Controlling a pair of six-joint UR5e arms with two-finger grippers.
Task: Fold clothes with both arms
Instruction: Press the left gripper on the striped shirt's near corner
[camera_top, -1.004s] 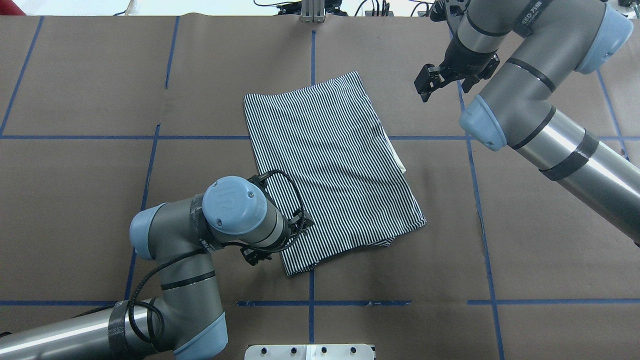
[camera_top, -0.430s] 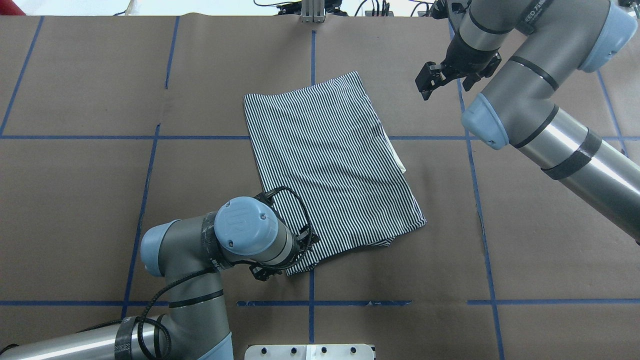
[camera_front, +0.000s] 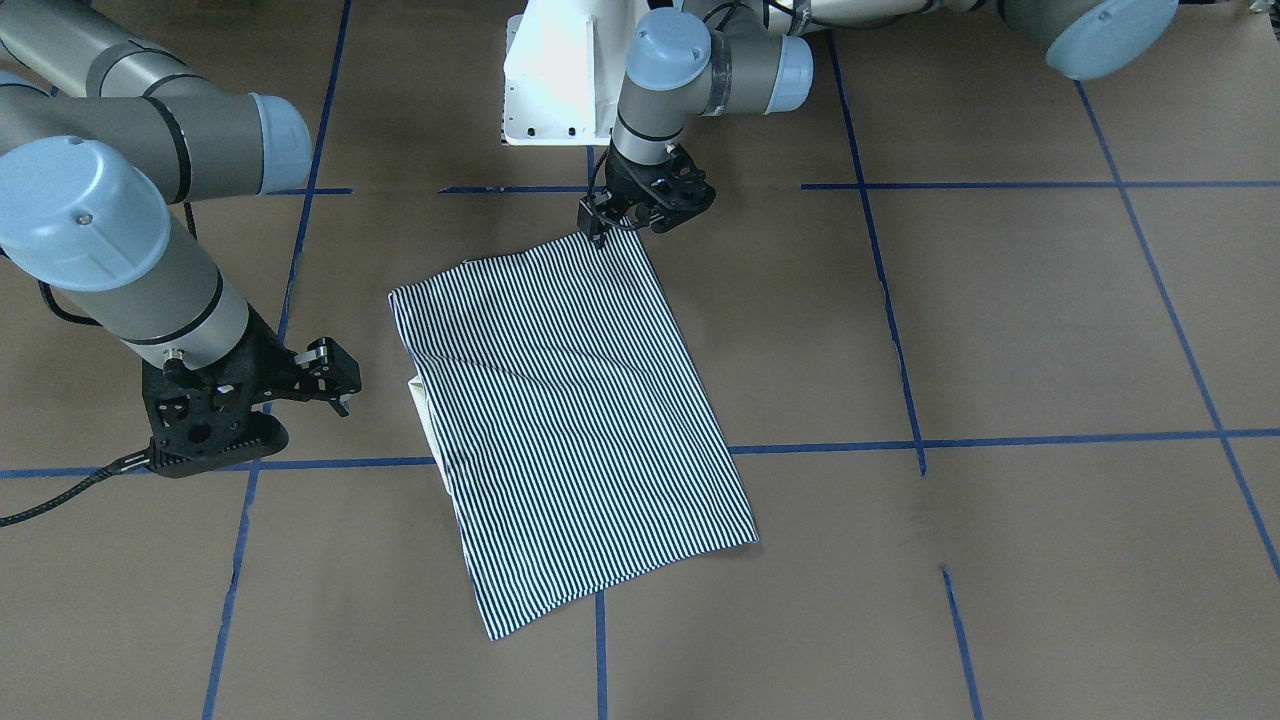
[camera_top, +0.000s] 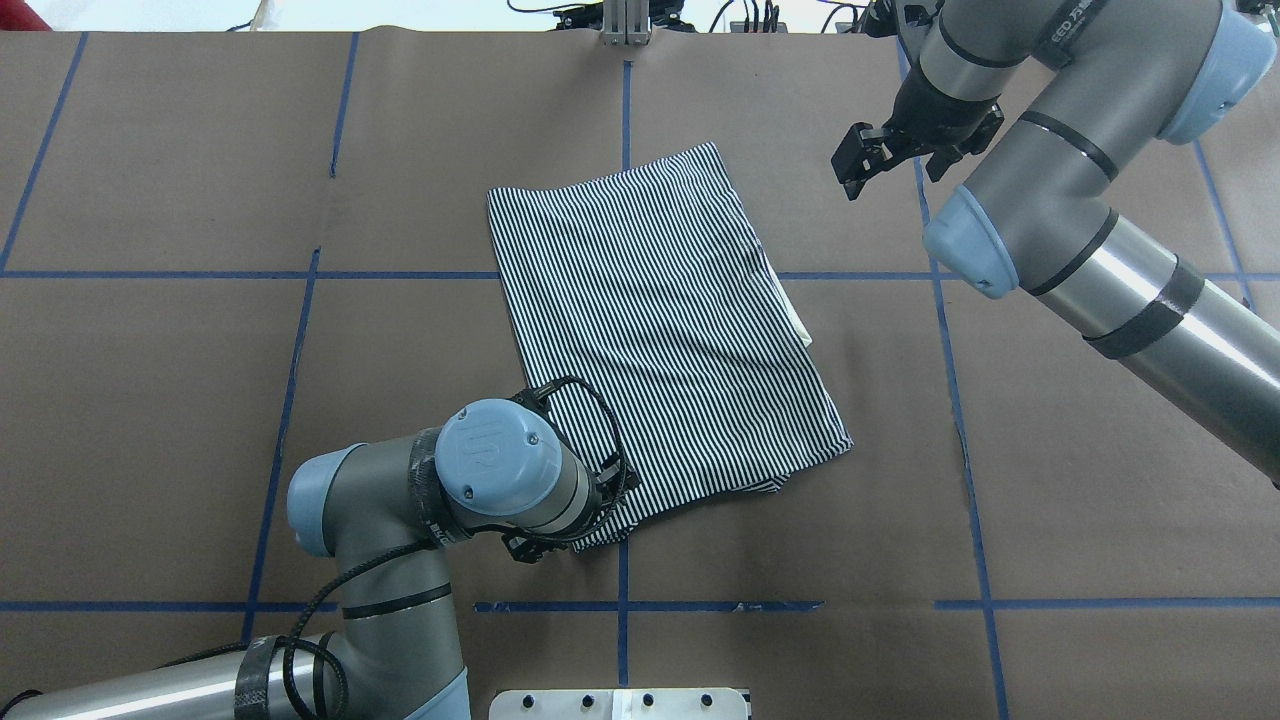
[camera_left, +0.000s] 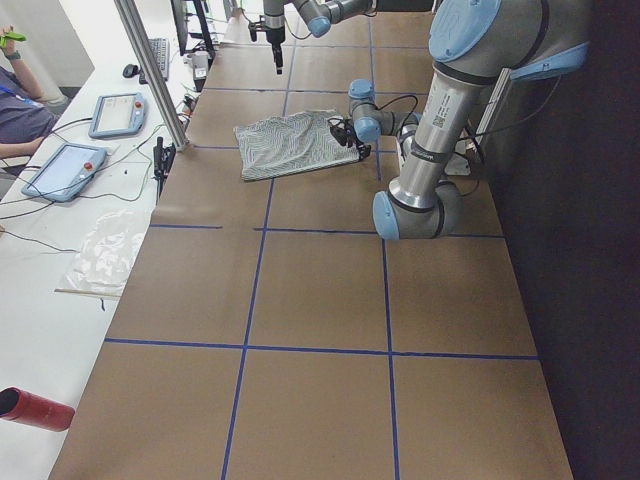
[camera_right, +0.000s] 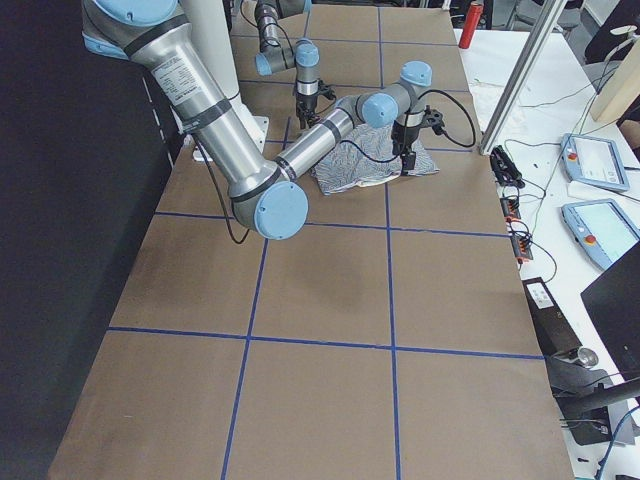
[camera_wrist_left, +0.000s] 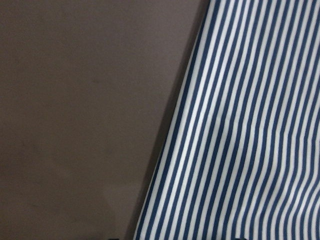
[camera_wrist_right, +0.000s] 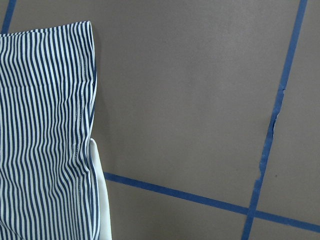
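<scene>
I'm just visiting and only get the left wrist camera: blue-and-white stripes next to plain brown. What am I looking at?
Observer: A striped shirt, folded into a neat rectangle and lying flat on a brown table.
Visitor: So where is the arm that carries this camera?
Observer: Its left gripper is down at the shirt's corner nearest the robot's base.
Visitor: And the other arm?
Observer: The right gripper is off to the shirt's side, over bare table, and not touching the cloth.
</scene>
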